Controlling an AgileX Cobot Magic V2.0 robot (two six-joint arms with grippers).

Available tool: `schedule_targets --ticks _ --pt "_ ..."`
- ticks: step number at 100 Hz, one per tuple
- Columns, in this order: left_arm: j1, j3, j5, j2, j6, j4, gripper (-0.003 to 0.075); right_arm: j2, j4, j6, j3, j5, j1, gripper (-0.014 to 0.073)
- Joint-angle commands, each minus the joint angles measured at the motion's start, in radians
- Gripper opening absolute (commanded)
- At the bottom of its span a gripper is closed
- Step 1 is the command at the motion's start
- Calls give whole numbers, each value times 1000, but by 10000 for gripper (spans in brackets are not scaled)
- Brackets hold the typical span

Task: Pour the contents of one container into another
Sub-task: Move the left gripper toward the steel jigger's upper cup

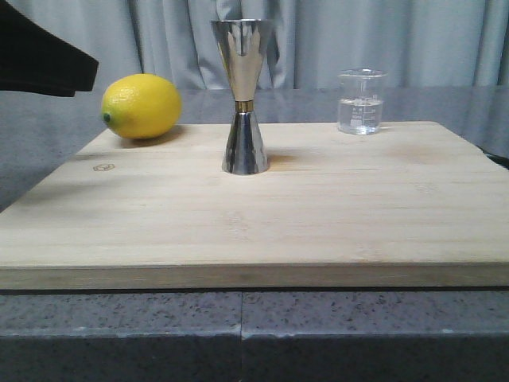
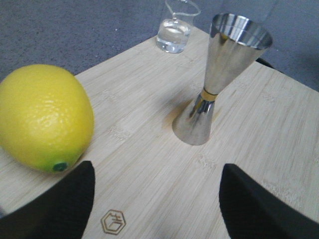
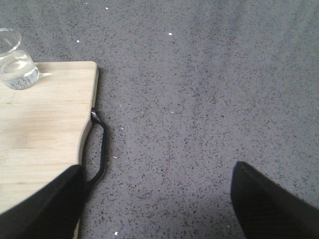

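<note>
1. Front view, far left: part of the left arm juts in as a dark shape above the grey stone counter; its fingers are in this view.
2. A yellow lemon lies at the back left of the bamboo cutting board.
3. Near the board's middle the steel hourglass jigger stands upright, a thin gold band at its waist, well apart from the lemon.
4. At the back right edge of the board stands the small clear glass beaker, upright, with white printed marks and clear liquid in its lower part.
5. Left wrist view: the left gripper is spread wide and empty above the board, the lemon just beside one finger, the jigger and beaker beyond.
6. Right wrist view: the right gripper is also released, holding nothing, over the counter beside the board's black handle; the beaker sits near the board's corner.
</note>
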Motion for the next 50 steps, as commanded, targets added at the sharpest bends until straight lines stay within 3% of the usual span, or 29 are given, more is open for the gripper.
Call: schedule_targets --ticks 1,21,50 --pt "4 -35 87 4 60 -110 480 9 -3 -8 -33 -76 -5 564" --pt "4 -35 199 67 158 -181 480 9 -3 -8 -33 -90 -5 564" --pt "-15 -35 224 77 252 -253 480 9 -3 -8 -33 -91 -5 564"
